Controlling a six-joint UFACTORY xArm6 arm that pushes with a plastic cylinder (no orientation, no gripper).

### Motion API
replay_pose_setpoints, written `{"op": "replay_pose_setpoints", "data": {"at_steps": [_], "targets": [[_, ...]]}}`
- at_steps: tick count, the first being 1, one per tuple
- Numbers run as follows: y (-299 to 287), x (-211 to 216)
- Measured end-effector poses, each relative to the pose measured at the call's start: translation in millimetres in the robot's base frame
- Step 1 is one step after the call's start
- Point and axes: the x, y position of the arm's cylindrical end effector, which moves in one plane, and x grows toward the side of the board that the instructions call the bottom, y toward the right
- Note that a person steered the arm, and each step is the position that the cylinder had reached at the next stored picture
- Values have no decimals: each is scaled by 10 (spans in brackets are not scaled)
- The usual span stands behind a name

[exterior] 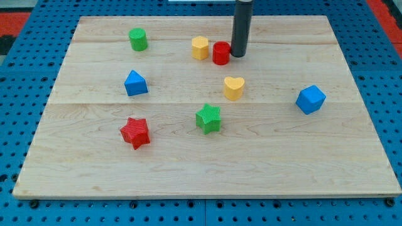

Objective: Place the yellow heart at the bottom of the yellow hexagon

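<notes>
The yellow heart [233,88] lies near the board's middle, a little right of centre. The yellow hexagon [200,48] stands up and to the left of it, near the view's top. A red cylinder [220,53] sits right beside the hexagon on its right. My tip [238,55] is at the end of the dark rod, touching or almost touching the red cylinder's right side, above the heart.
A green cylinder [138,39] is at the top left. A blue block [135,83] is at the left, a red star [135,132] lower left, a green star [208,118] below the heart, a blue block [310,99] at the right. The wooden board [326,163] ends at blue pegboard.
</notes>
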Motion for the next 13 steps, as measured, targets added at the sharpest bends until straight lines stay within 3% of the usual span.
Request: {"op": "replay_pose_setpoints", "data": {"at_steps": [2,5,8,12,13], "targets": [[-47,167],[499,837],[-210,965],[-662,1404],[-713,1065]]}}
